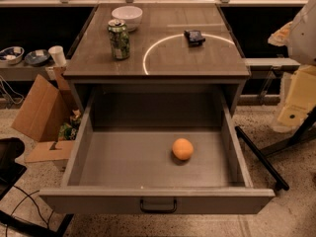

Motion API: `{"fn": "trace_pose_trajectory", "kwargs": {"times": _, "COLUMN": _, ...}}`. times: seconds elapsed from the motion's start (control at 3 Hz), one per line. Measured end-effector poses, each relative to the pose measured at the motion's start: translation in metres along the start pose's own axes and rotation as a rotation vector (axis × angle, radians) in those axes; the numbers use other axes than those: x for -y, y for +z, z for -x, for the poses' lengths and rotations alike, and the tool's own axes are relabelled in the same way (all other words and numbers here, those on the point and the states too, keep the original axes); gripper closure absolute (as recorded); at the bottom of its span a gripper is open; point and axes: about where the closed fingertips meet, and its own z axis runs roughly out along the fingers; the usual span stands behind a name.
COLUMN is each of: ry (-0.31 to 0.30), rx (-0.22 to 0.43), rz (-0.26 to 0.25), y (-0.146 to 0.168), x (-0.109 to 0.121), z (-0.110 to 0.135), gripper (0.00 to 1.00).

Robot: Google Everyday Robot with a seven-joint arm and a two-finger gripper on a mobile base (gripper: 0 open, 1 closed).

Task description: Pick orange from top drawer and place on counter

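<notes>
Grey top drawer (123,157): stands open, giving me reach.
orange (182,148): loose inside top drawer, right of middle.
hand: at right edge of view; open, empty.

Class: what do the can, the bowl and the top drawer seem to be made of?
Can: likely metal, shiny rim. Bowl: probably glazed ceramic, smooth white. Top drawer: matte grey, painted wood or laminate; dark metal-looking handle. Gripper: at right edge of view.
</notes>
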Motion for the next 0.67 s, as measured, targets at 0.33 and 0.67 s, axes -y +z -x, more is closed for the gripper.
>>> {"fn": "trace_pose_trajectory", "kwargs": {"times": 0.33, "ry": 0.000, "rx": 0.000, "rz": 0.000, "y": 0.000, "x": 0.000, "z": 0.000, "gripper": 0.00}}
{"fn": "trace_pose_trajectory", "kwargs": {"times": 0.67, "ry": 0.024, "rx": 0.030, "rz": -0.013, "y": 0.019, "x": 0.004, "z": 0.004, "gripper": 0.00}}
